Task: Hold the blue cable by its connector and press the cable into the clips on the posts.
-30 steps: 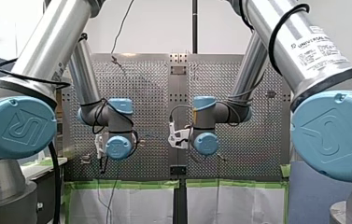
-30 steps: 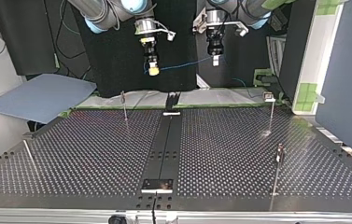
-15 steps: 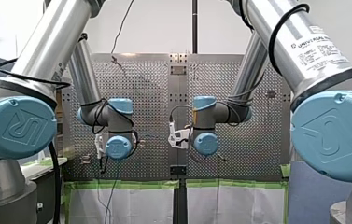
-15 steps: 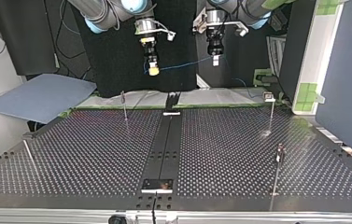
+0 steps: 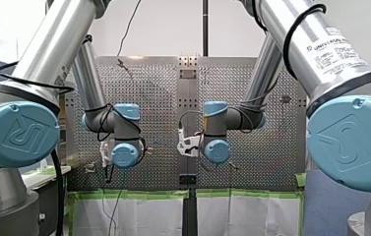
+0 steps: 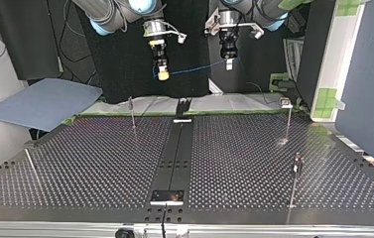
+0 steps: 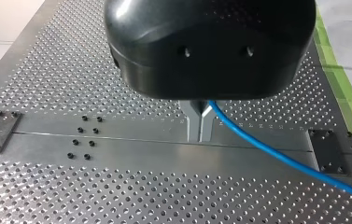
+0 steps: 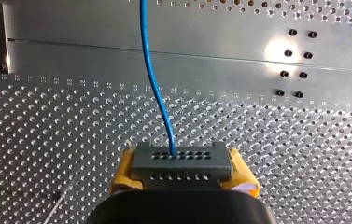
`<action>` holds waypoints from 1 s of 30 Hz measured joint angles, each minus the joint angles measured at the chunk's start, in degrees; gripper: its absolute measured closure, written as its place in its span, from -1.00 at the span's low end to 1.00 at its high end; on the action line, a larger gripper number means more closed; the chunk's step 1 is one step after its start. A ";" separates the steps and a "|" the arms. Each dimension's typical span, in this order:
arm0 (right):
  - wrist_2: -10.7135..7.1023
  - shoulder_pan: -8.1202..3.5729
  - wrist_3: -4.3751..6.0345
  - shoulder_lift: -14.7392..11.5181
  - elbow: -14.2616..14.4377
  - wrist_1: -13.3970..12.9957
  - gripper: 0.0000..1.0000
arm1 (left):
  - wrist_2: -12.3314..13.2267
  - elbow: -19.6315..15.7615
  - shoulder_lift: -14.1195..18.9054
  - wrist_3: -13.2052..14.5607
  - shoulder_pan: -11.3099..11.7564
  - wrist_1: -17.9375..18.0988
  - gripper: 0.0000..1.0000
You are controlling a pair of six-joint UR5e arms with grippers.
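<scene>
Listing from the top view: my right gripper (image 6: pixel 162 74) comes in at that view's left and points down, showing yellow at its tip. My left gripper (image 6: pixel 228 63) comes in at the right, black and pointing down, near the first and slightly higher. The blue cable (image 6: pixel 194 68) is strung in the air between the two tips, rising gently toward my left gripper and clear of the perforated table (image 6: pixel 100 163) beneath. In the right wrist view the connector (image 8: pixel 182 167) is a grey block with two rows of small holes, clamped between the yellow pads (image 8: pixel 123 173) of my right gripper. The cable leaves one hole in the upper row and runs away ahead of the gripper over the plate. In the left wrist view the metal fingers (image 7: pixel 193 122) are pressed together on the cable, which comes out beside them and trails off across the table. Thin upright posts (image 6: pixel 132 114) number one near the far edge and one by the side edge at the top view's left, and two at its right. Their heads are too small to make out, and the cable touches none of them. A black centre strip (image 6: pixel 177 148) runs down the middle of the table. A blue-grey sheet (image 6: pixel 40 101) lies off the table at the top view's left. In the front view both wrists hide their grippers.
</scene>
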 joint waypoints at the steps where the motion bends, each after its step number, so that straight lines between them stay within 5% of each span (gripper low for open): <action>1: 0.00 0.00 0.00 0.00 0.00 0.00 1.00 | 0.00 0.00 0.00 0.00 0.00 0.00 1.00; 13: 0.00 0.00 -0.05 0.00 -0.01 0.00 1.00 | 0.19 -0.47 -0.87 0.26 0.33 0.19 1.00; 30: 0.00 0.00 -0.09 0.00 -0.01 0.00 1.00 | 0.26 -0.70 -8.70 0.35 0.44 0.26 1.00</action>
